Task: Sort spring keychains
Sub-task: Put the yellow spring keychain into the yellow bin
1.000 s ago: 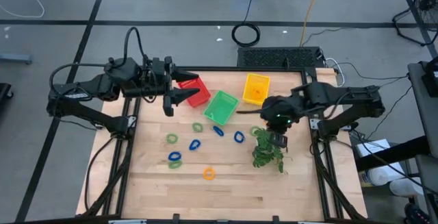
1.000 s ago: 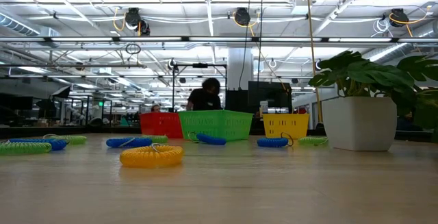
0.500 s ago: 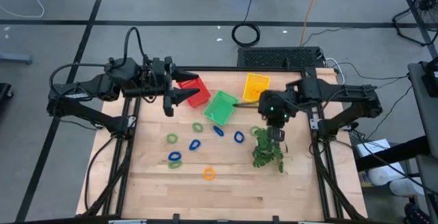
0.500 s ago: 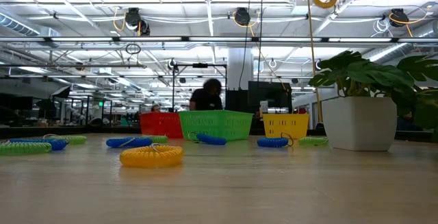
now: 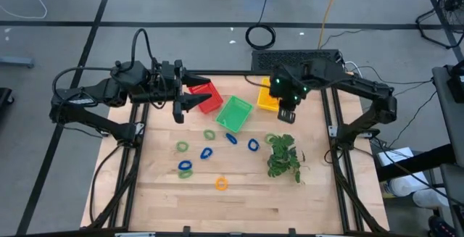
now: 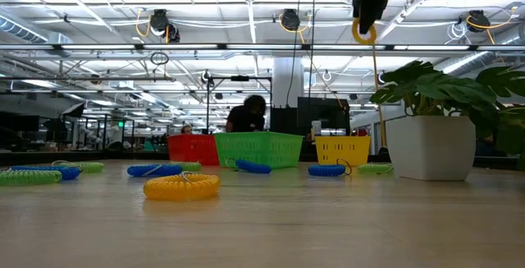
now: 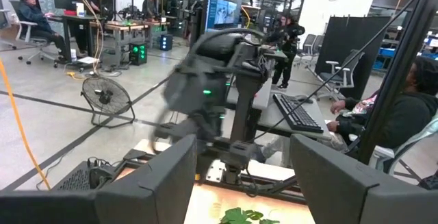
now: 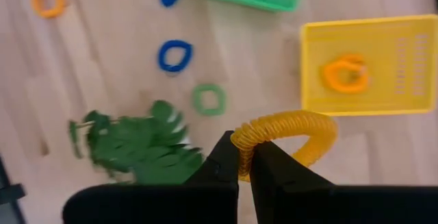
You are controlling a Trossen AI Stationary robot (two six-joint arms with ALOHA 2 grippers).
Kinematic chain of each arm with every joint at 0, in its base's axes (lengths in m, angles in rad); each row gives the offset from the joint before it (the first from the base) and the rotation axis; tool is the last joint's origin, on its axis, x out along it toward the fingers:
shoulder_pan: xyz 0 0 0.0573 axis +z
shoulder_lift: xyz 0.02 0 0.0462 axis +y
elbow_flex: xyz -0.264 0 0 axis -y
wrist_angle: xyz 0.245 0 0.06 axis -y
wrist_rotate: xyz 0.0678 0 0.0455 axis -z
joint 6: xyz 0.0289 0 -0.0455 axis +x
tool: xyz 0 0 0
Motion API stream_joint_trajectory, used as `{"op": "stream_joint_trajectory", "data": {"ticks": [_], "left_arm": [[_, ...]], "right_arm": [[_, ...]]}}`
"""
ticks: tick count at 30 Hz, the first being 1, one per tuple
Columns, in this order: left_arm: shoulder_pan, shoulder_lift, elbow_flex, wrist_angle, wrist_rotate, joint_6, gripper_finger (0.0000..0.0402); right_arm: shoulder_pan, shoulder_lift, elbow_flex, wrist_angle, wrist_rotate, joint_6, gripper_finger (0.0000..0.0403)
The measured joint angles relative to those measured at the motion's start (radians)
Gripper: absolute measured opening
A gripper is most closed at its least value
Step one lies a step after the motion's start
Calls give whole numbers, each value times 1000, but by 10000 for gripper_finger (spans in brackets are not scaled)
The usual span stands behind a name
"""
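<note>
Carrying an orange keychain (image 8: 291, 136) toward the yellow basket (image 5: 270, 93): that is the step in hand, by my reading. Right gripper (image 8: 244, 161) has its fingers pinched tight on one side of the coil, which hangs as a loop from the fingertips. High view puts this gripper (image 5: 286, 112) up off the table, at the near edge of the yellow basket. Low view shows the loop (image 6: 362, 30) dangling well above the basket row.

Yellow basket already holds one orange coil (image 8: 345, 74). Green basket (image 5: 234, 113) sits just beside it, red basket (image 5: 206, 96) beyond that.

Left gripper (image 5: 190, 105) waits over the red basket, fingers parted, nothing in them.

Loose on the table:
- orange ring (image 5: 221, 184) near the front edge
- blue ring (image 5: 253, 145) and green ring (image 5: 271, 138) close by the plant sprig (image 5: 283, 158)
- more blue and green coils scattered mid-table, left of the plant sprig

Next move, as I judge it: shift the held loop a little further, until it hangs squarely over the yellow basket's opening, lower somewhat, then release. The coil is springy and swings freely, so a drop from the rim could bounce it out.
</note>
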Motion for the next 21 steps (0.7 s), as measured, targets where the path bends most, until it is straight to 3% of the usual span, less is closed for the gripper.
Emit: {"op": "stream_joint_trajectory", "data": {"ticks": [11,21], "left_arm": [[0,0,0,0,0,-22,244],[0,0,0,-2,0,-29,244]], "right_arm": [[-223,18,22,58,25,-185,0],[-314,175,287,80,135,-349,0]]}}
